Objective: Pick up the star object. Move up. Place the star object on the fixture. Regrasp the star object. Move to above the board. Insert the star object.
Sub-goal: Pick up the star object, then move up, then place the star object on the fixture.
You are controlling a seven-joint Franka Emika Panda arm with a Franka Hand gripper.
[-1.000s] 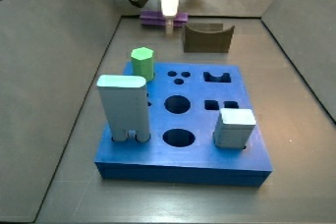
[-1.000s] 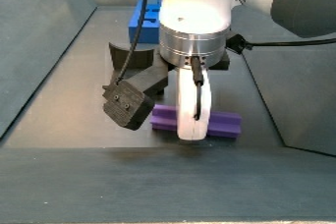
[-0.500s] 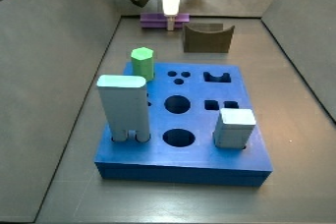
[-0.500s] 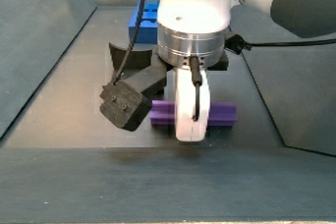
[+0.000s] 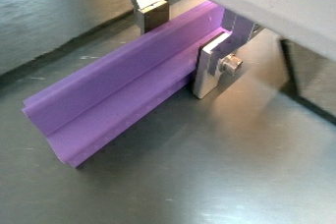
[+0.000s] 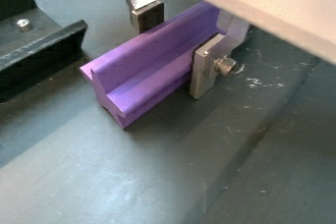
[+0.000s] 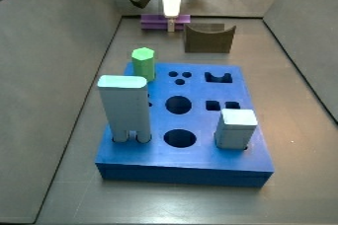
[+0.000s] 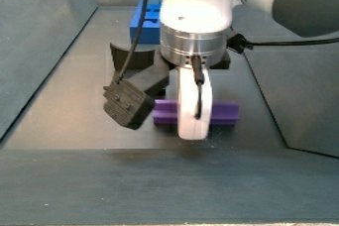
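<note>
The star object point(image 5: 118, 95) is a slim purple ridged bar. It also shows in the wrist view point(image 6: 141, 71). My gripper point(image 5: 184, 41) is shut on it, one silver finger point(image 6: 210, 66) pressed on each long side. In a side view the gripper point(image 8: 192, 121) holds the bar point(image 8: 227, 114) level, on the floor. From the far side view the gripper point(image 7: 172, 4) and bar point(image 7: 157, 19) are at the back, left of the dark fixture point(image 7: 208, 37). The blue board point(image 7: 199, 155) lies in the middle with its holes facing up.
On the board stand a green hexagonal peg point(image 7: 142, 63), a tall pale blue-green block point(image 7: 123, 106) and a small pale cube point(image 7: 238, 128). Grey walls close the floor at the back and sides. A dark plate with a screw point(image 6: 33, 46) lies beside the bar's end.
The gripper has closed on the purple bar. The bar is still on the floor. Nothing else moved.
</note>
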